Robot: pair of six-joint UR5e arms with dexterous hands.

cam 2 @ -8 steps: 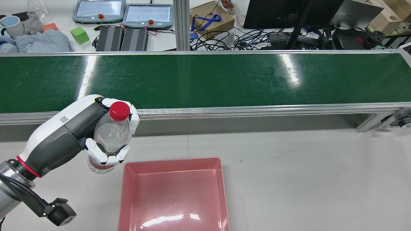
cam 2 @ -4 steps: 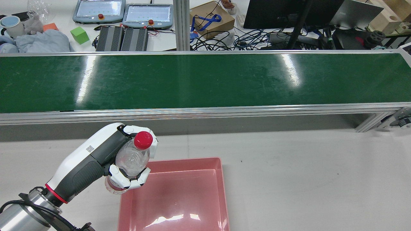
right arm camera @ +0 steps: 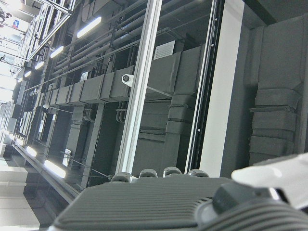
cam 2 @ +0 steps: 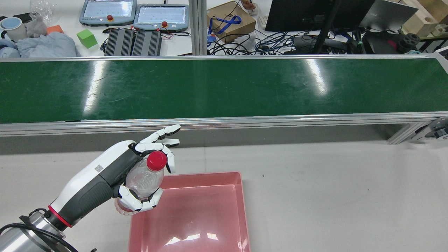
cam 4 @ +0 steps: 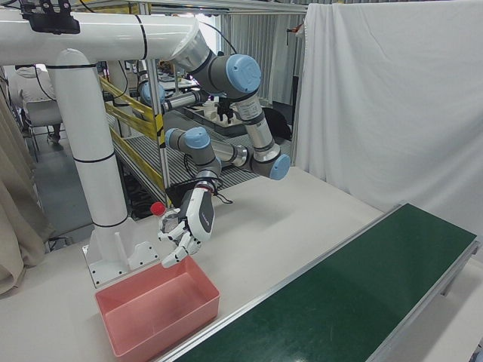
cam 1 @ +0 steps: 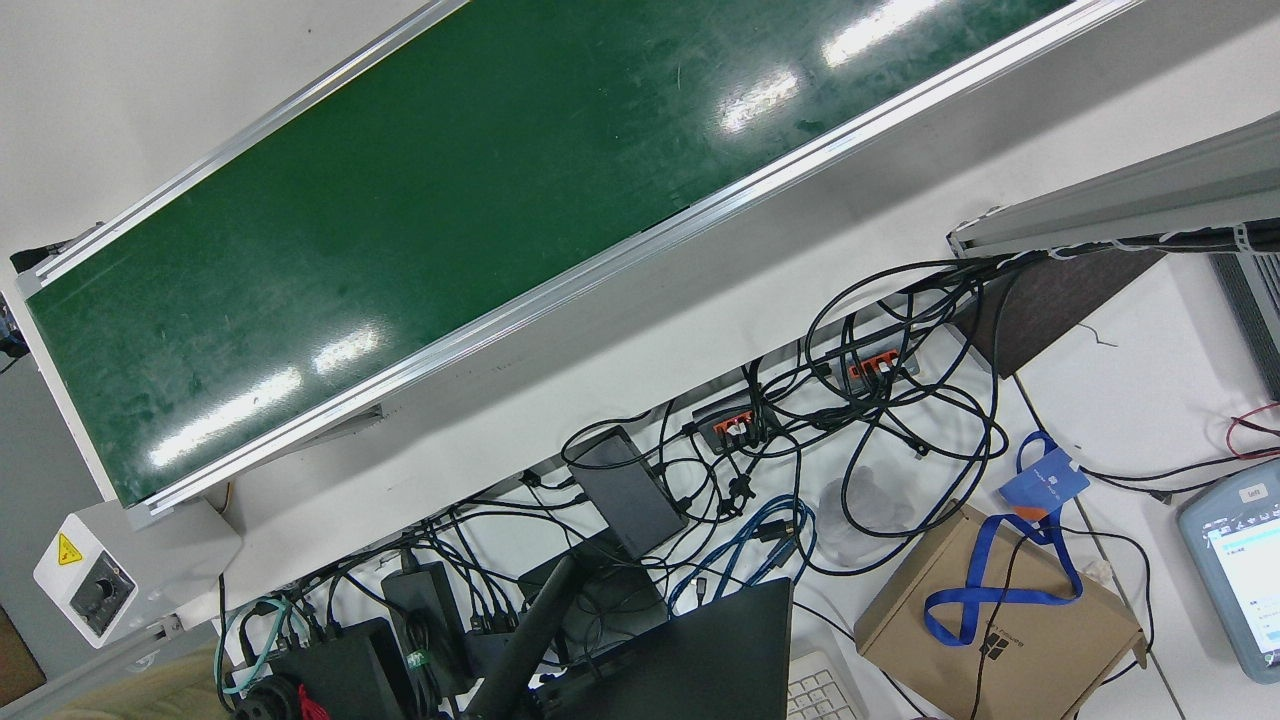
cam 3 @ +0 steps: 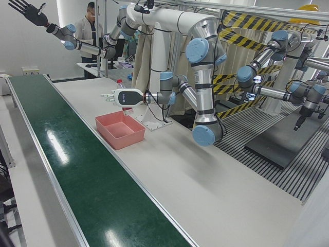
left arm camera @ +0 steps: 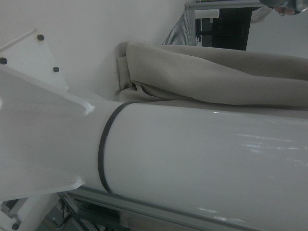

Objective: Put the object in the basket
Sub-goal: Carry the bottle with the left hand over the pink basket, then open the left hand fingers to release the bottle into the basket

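Observation:
A clear plastic bottle (cam 2: 143,176) with a red cap is in my left hand (cam 2: 112,173), upright and slightly tilted, above the back left corner of the pink basket (cam 2: 242,203). The lower fingers (cam 2: 134,204) still wrap the bottle's base. The upper fingers (cam 2: 164,132) are stretched out away from the cap. The same hand (cam 4: 190,225) and bottle (cam 4: 167,219) show above the basket (cam 4: 155,313) in the right-front view. My right hand (cam 3: 26,10) is raised high, fingers spread, holding nothing.
A long green conveyor belt (cam 2: 224,87) with aluminium rails runs across the far side of the white table (cam 2: 332,196). Beyond it lie tablets, cables and boxes. A person (cam 3: 91,25) stands behind the station.
The left hand carried the bottle from the table's left toward the basket's back left corner. Now its upper fingers have spread open off the cap; the bottle has not dropped.

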